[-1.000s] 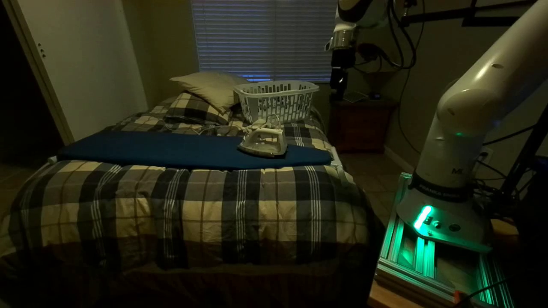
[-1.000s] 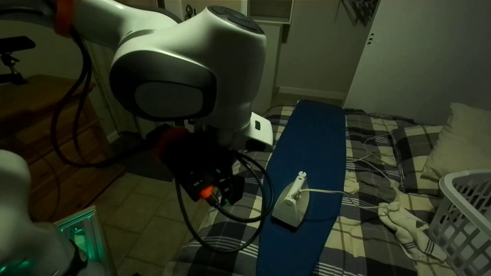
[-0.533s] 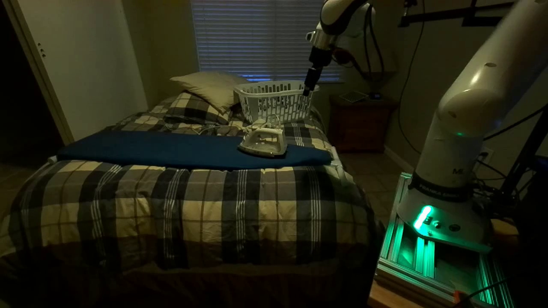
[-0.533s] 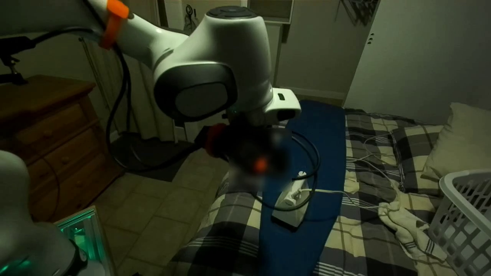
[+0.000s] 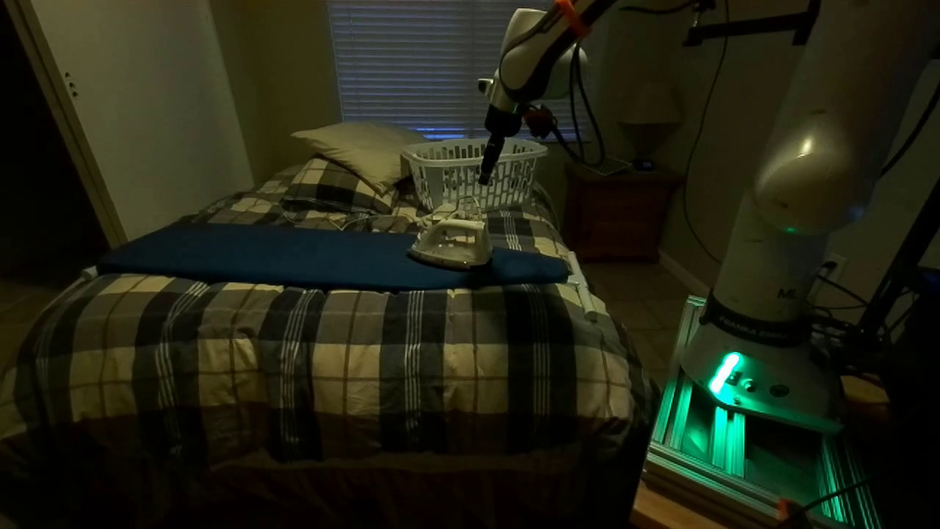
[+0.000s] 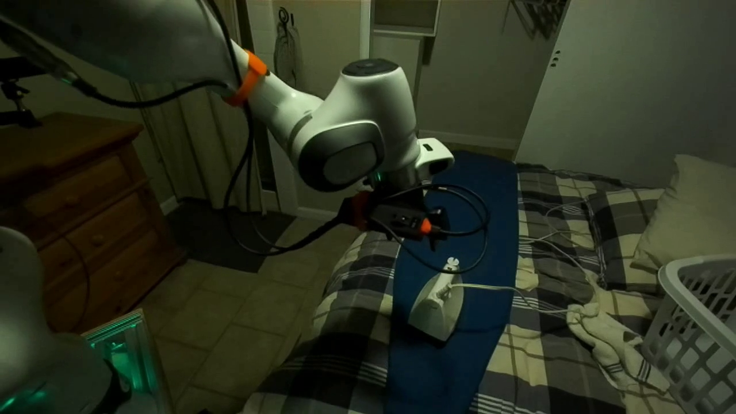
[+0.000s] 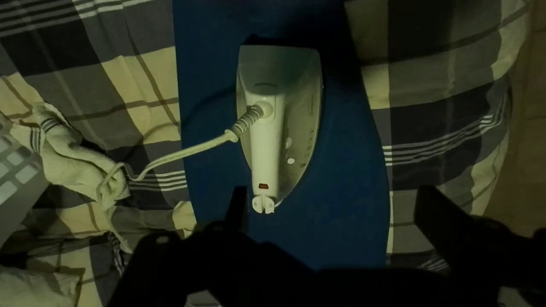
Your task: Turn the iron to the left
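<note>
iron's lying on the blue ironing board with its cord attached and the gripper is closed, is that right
Not quite: the gripper is open, and the wrist view shows its fingers spread wide apart. The iron does lie on the blue ironing board with its cord attached.
</note>
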Tool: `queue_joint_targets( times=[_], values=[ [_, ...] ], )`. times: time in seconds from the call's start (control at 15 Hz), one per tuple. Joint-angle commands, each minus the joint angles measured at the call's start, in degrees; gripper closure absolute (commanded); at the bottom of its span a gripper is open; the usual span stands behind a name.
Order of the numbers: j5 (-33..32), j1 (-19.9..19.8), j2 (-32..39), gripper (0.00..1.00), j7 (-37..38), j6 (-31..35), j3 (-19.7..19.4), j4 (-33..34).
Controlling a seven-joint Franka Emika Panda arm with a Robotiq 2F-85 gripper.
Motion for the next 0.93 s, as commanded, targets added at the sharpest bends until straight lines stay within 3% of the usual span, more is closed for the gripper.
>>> queue_joint_targets(
  times=[0.0,0.33,0.8,0.87],
  values=[
    [2.05,-1.87,8.81,0.00,-1.56,2.63,2.84,5.72],
    [0.29,-5.46,19.01,0.00,0.67,6.70,6.13,12.09],
    [0.30,-10.09,28.14,0.00,2.60,5.76,9.87,19.60],
    [0.47,-10.66,28.88,0.09,2.71,5.69,10.55,20.41]
  ],
)
